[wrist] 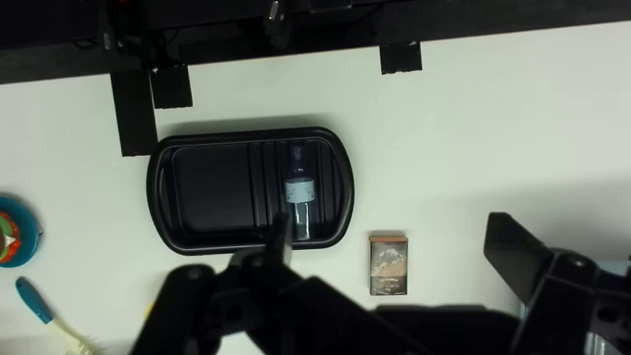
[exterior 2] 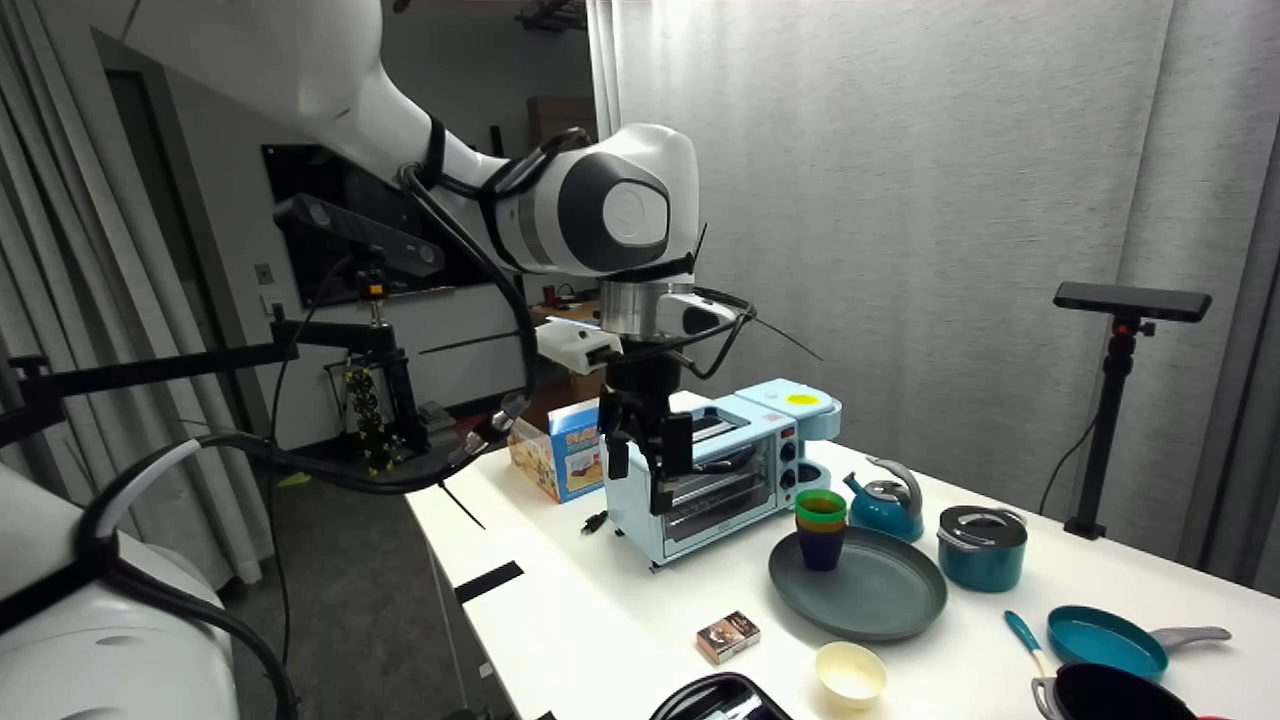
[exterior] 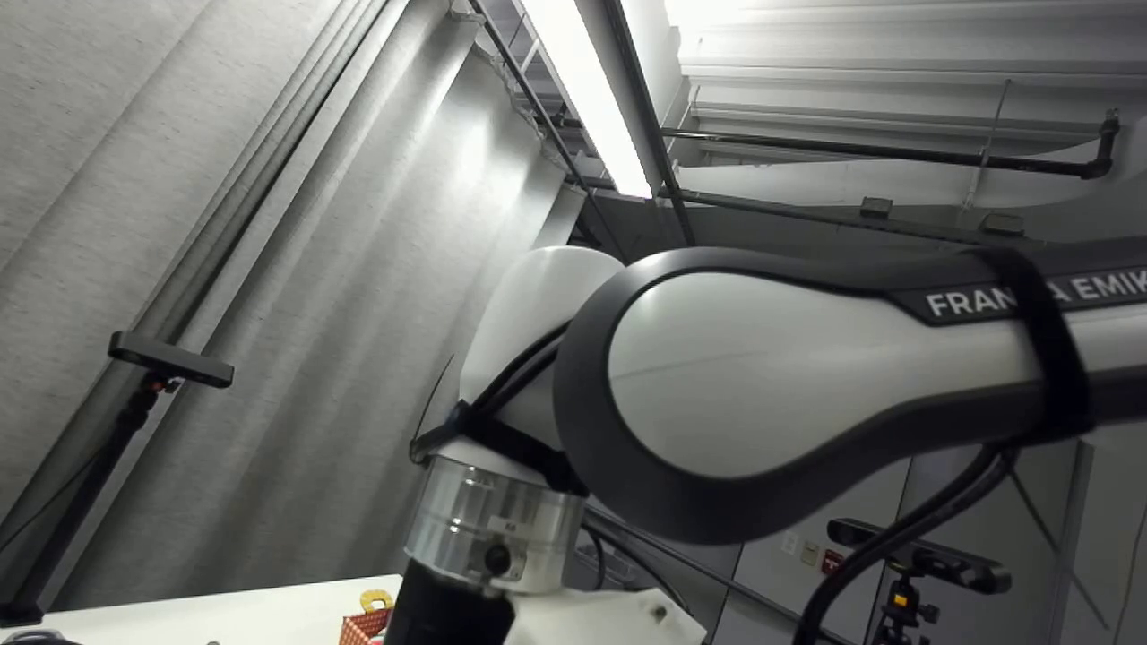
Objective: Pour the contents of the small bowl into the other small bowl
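Note:
A small cream bowl (exterior 2: pixel 850 675) sits on the white table near the front in an exterior view. In the wrist view only a thin yellow edge of it (wrist: pixel 149 309) shows beside a gripper finger. A round teal vessel (wrist: pixel 30 236) with red, green and brown pieces in it is cut by the left edge of the wrist view; I cannot tell whether it is a bowl or a pot. My gripper (exterior 2: pixel 640 480) hangs high above the table, in front of the toaster oven. In the wrist view the gripper (wrist: pixel 389 234) is open, fingers wide apart, with nothing between them.
A black tray (wrist: pixel 214 187) holds a clear bottle (wrist: pixel 300 197). A small box (wrist: pixel 388 266) lies below the gripper. A light blue toaster oven (exterior 2: pixel 720 470), grey plate (exterior 2: pixel 870 590) with stacked cups (exterior 2: pixel 820 530), kettle (exterior 2: pixel 885 510), lidded pot (exterior 2: pixel 982 548), pan (exterior 2: pixel 1105 640) and dark pot (exterior 2: pixel 1110 692) stand around.

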